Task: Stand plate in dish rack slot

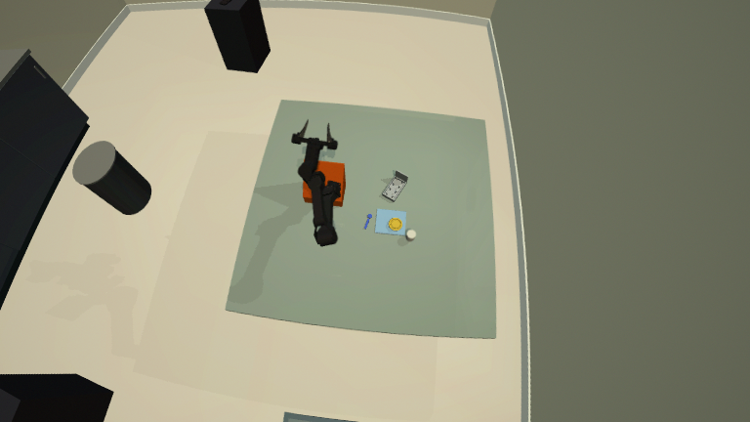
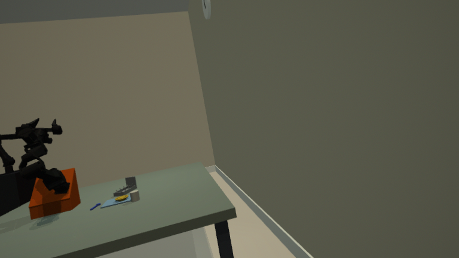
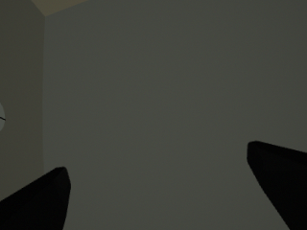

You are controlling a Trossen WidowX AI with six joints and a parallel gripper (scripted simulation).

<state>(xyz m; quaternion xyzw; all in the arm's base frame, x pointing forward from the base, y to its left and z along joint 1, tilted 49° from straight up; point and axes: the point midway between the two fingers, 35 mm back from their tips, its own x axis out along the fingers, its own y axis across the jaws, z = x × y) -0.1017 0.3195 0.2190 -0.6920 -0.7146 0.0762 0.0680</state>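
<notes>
The yellow plate (image 1: 395, 224) (image 2: 121, 197) lies flat on a light-blue board (image 1: 381, 222) (image 2: 107, 203). The grey dish rack (image 1: 401, 176) (image 2: 130, 182) stands on the table behind the board, with a raised panel at one end and small rails on its base; no plate stands in it. My gripper (image 1: 317, 122) (image 2: 46, 119) (image 3: 159, 164) is open and empty, high up and far from the plate and the rack. The wrist view shows only the two fingertips, ceiling and wall, not the plate or the rack.
A whitish cup (image 1: 410, 234) (image 2: 134, 195) stands close beside the plate at the board's corner. A blue utensil (image 1: 367, 222) (image 2: 95, 206) lies on the arm's side of the board. My arm is mounted on an orange block (image 1: 332, 169) (image 2: 72, 187). A second arm stands on a black pedestal (image 1: 234, 35) off the table.
</notes>
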